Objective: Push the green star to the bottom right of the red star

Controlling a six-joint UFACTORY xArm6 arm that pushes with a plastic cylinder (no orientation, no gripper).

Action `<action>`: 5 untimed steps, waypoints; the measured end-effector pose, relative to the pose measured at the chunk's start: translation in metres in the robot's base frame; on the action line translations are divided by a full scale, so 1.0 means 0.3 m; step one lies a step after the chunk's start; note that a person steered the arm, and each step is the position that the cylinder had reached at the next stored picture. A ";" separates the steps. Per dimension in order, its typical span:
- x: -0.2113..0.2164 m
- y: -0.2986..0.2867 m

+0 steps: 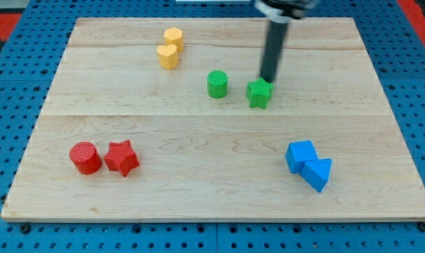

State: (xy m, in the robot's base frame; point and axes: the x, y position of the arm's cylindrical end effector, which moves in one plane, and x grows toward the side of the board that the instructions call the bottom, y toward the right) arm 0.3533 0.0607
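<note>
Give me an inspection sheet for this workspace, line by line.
Surface: wooden board on blue pegboard.
Job's things: green star at the view's upper middle; red star lower left, touching red cylinder.
Clutter: green cylinder; two yellow blocks touching; two blue blocks touching.
Tool: my tip at the green star's top edge.
Cables: nothing seen.
Surroundings: the pegboard, and red areas near the view's top corners.

The arm entered from the view's top, right of centre, its dark rod and part of the light grey holder above it showing. Its straight dark rod hung nearly upright, leaning slightly toward the view's left as it descended, and the tip (267, 79) sat low at the tabletop (198, 197).
</note>
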 end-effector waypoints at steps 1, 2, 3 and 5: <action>0.083 -0.156; 0.026 0.052; 0.016 0.224; 0.204 -0.068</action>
State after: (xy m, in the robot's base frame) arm 0.4146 0.0402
